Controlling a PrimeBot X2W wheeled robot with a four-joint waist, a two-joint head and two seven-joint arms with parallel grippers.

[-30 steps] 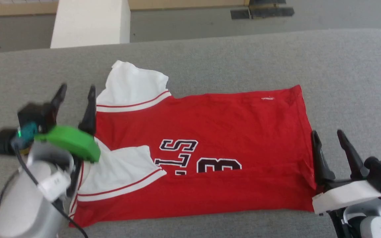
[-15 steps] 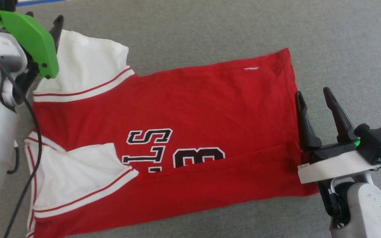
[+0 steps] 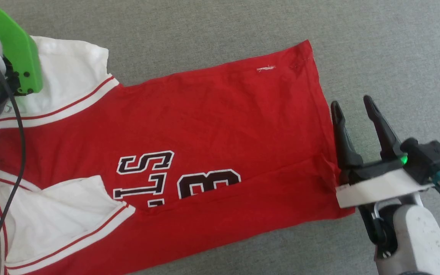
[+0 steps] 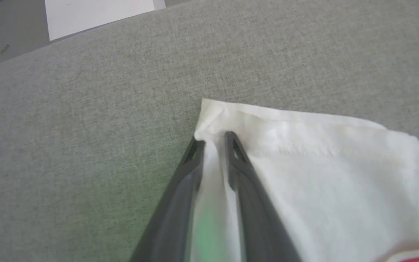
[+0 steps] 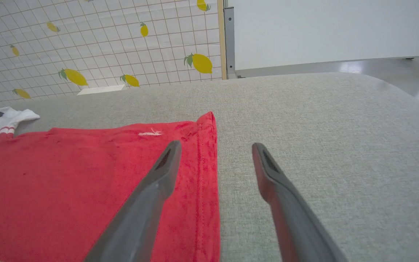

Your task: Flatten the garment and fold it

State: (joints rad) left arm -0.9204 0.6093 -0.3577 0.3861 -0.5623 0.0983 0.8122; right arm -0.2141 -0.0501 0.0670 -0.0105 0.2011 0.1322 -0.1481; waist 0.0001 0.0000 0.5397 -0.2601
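Now the left gripper point(image 4: 213, 138) pinches the white sleeve corner of the garment point(image 3: 204, 126), while the right gripper point(image 3: 351, 102) hovers spread wide astride its red hem.

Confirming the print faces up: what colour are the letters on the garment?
Letters on the garment: dark, white-outlined; best in head view.

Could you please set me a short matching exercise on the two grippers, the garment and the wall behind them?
Things:
1. left gripper
2. right gripper
3. garment
4. wall

States:
A. lying on the grey surface
B. printed with lemons
C. pinching the corner of the white sleeve
D. open at the red hem

Pairs: 1-C, 2-D, 3-A, 4-B
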